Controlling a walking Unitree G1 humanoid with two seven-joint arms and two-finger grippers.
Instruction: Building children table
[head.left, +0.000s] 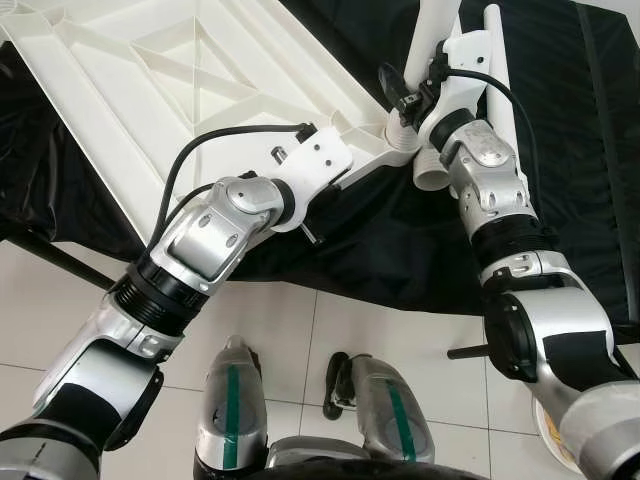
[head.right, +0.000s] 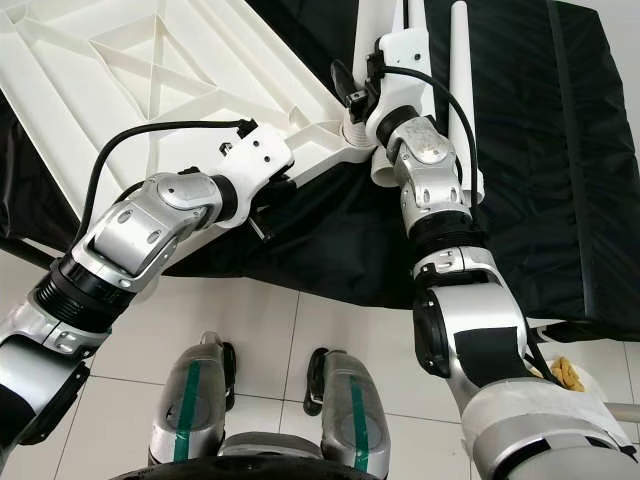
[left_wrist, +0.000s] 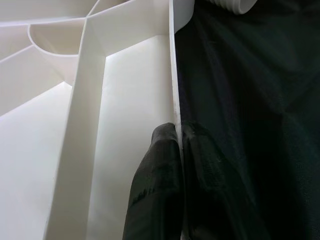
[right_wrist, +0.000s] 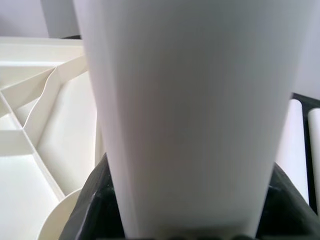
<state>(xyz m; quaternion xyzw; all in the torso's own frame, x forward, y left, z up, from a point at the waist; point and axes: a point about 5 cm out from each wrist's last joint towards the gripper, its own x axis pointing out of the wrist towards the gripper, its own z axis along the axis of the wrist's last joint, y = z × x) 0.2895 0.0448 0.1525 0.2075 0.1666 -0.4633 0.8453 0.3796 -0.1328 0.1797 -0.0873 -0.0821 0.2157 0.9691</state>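
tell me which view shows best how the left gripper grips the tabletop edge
The left wrist view: the left gripper has a black finger on each side of the white tabletop rim, pinching it. In both eye views the wrist housing hides those fingers; the right wrist view shows the ribbed underside.

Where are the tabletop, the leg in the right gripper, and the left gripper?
tabletop (head.left: 150, 90): left eye view, ribbed underside.
table leg (right_wrist: 200, 115): right wrist view, mid shaft.
left gripper (left_wrist: 176, 150): left wrist view, fingers pinching the tabletop's edge wall.

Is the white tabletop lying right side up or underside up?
Underside up: the tabletop shows its raised reinforcing ribs and recessed panels, and the left gripper pinches its edge wall.
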